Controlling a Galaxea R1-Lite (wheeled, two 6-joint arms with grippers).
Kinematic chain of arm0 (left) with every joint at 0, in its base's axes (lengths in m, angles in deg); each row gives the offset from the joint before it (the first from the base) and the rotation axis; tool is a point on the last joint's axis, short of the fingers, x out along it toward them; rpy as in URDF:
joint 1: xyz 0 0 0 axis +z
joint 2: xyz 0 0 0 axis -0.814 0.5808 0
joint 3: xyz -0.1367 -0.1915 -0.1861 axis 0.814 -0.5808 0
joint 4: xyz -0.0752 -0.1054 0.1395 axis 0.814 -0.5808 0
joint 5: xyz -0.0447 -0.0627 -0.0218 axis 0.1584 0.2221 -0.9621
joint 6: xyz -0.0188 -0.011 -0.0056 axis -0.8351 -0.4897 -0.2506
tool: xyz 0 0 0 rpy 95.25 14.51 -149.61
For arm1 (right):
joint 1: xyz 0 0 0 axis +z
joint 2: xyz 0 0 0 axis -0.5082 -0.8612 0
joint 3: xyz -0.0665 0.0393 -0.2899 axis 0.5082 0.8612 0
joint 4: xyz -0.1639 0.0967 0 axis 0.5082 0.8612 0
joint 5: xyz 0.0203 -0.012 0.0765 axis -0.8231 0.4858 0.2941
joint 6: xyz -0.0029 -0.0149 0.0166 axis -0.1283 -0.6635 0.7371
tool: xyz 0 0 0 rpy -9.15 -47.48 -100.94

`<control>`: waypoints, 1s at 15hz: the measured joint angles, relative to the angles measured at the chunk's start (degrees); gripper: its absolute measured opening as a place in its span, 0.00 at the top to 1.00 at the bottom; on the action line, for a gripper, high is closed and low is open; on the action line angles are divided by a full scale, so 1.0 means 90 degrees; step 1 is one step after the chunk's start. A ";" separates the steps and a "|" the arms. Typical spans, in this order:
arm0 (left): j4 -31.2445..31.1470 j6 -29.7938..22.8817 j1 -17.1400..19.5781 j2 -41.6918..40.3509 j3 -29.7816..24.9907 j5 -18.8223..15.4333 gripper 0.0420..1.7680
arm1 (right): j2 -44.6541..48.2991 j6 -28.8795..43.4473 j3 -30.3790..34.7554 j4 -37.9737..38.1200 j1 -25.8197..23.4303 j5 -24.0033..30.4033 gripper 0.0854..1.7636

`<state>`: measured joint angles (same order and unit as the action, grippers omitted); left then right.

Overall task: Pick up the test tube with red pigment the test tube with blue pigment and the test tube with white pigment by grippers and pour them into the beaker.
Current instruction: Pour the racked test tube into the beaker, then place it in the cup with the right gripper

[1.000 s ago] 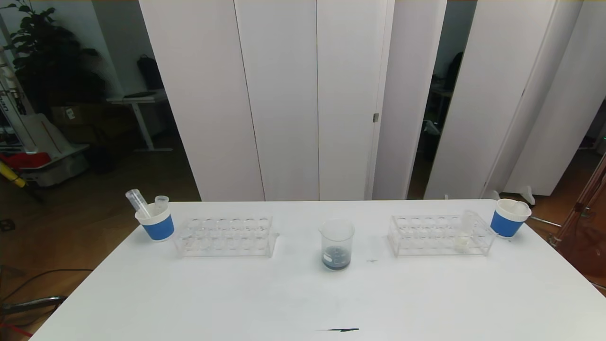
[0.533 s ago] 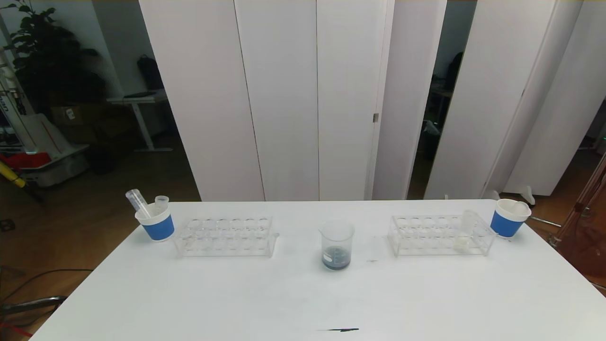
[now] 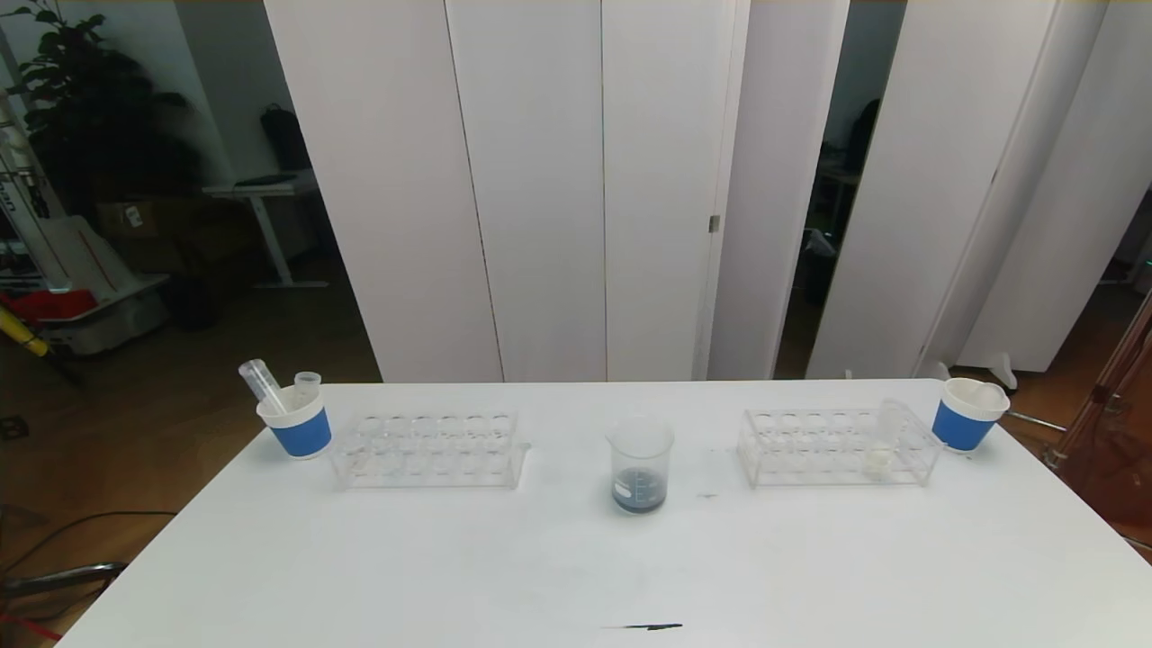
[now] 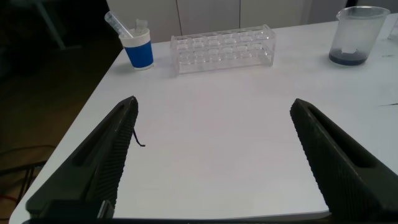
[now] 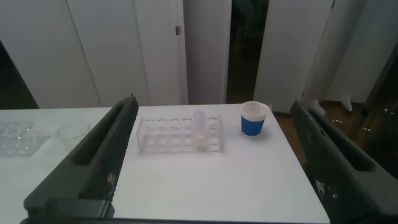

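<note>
Glass, slim, light, slippery: test tube with white pigment [image 3: 879, 443] standing in right rack [image 3: 837, 447]; best pinched mid-wall, gently. Left gripper [image 4: 214, 158] and right gripper [image 5: 214, 158] spread wide, empty, well short of beaker [image 3: 640, 464].

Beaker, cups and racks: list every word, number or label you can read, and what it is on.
No text can be read.
beaker: faint graduation marks and a small white patch, too small to read.
Two blue-banded cups: no lettering visible.
Two clear racks: no markings visible.
</note>
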<state>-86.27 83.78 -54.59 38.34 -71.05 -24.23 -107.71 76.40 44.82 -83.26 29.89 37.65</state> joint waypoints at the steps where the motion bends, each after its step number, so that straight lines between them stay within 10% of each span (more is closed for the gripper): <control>1: 0.0000 0.0000 0.0000 0.0000 0.0000 0.0000 0.01 | -0.0469 0.0053 -0.0234 -0.0164 -0.0009 -0.0068 0.01; 9: 0.0000 0.0000 0.0000 0.0000 0.0000 -0.0003 0.01 | -0.4413 0.0264 -0.0987 -0.2605 -0.0241 -0.0412 0.01; 15: 0.0003 0.0000 0.0000 0.0000 0.0000 -0.0003 0.01 | -0.6181 0.0364 -0.0249 -0.4320 -0.0291 -0.0412 0.01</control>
<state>-86.24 83.78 -54.59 38.34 -71.05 -24.25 -163.34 79.68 42.57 -122.14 27.27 33.95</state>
